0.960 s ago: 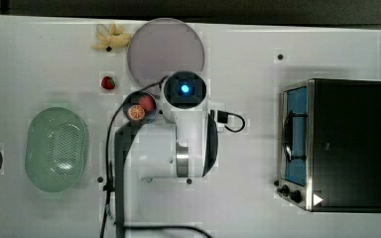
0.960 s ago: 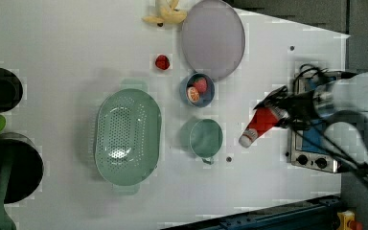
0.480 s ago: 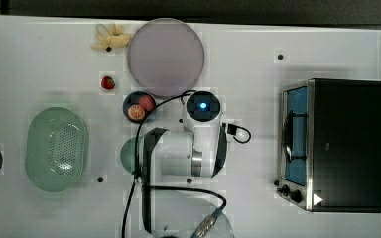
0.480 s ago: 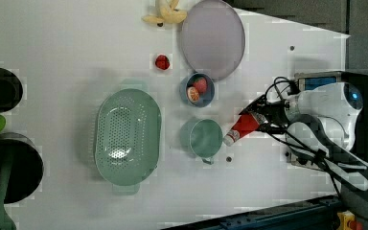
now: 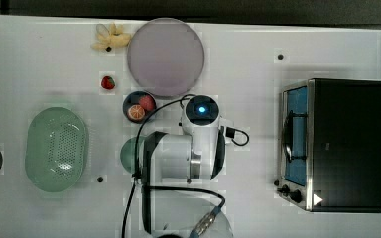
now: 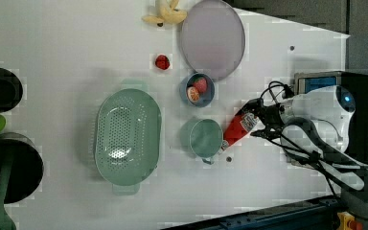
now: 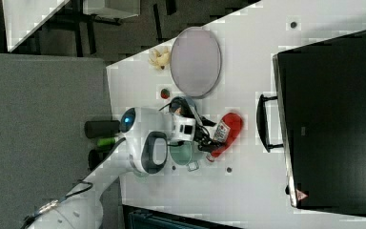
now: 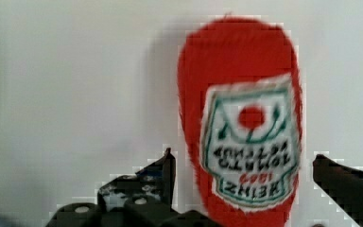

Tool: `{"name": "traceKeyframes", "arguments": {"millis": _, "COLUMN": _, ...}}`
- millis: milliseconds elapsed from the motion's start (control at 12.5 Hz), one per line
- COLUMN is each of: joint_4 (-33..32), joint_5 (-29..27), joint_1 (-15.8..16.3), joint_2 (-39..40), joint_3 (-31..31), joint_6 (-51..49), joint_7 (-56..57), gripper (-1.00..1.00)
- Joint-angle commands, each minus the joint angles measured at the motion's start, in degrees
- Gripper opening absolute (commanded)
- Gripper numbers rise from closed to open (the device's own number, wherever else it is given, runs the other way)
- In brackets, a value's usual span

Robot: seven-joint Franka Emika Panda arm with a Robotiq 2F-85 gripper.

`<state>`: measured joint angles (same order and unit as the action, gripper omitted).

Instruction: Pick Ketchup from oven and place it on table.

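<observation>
Gripper spread wide around the ketchup bottle on the white table, well clear of the oven.

Seen from the wrist, both fingers stand apart from the red bottle, one on each side of its label, with a gap between each and the fabric. In the left view the bottle lies tilted just beside the green cup, with the oven well off toward the left view's right. It looks light and fairly stiff, its smooth plastic apt to slip or roll; the labelled middle seems the surest place to grasp it.
</observation>
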<state>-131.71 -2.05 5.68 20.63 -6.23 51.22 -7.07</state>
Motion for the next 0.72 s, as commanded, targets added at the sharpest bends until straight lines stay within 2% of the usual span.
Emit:
{"name": "traceKeyframes", "arguments": {"millis": 80, "joint_4": 3.82, "joint_5": 0.15, "joint_1": 1.16, "joint_2": -11.07, "joint_3": -1.03, "joint_6": -0.86, "joint_7": -3.42, "gripper": 1.0}}
{"name": "traceKeyframes", "arguments": {"millis": 240, "joint_4": 7.09, "joint_5": 0.15, "joint_1": 1.16, "joint_2": -17.7, "joint_3": -1.04, "joint_6": -9.41, "joint_7": -3.42, "gripper": 1.0}}
{"name": "traceKeyframes", "arguments": {"millis": 400, "joint_4": 13.0, "joint_5": 0.16, "joint_1": 1.17, "joint_2": -23.59, "joint_3": -0.92, "joint_6": -20.06, "joint_7": -3.42, "gripper": 1.0}}
{"name": "traceKeyframes", "arguments": {"millis": 720, "joint_4": 25.69, "joint_5": 0.3, "joint_1": 1.17, "joint_2": -29.34, "joint_3": -0.92, "joint_6": -40.48, "joint_7": -3.41, "gripper": 1.0}}
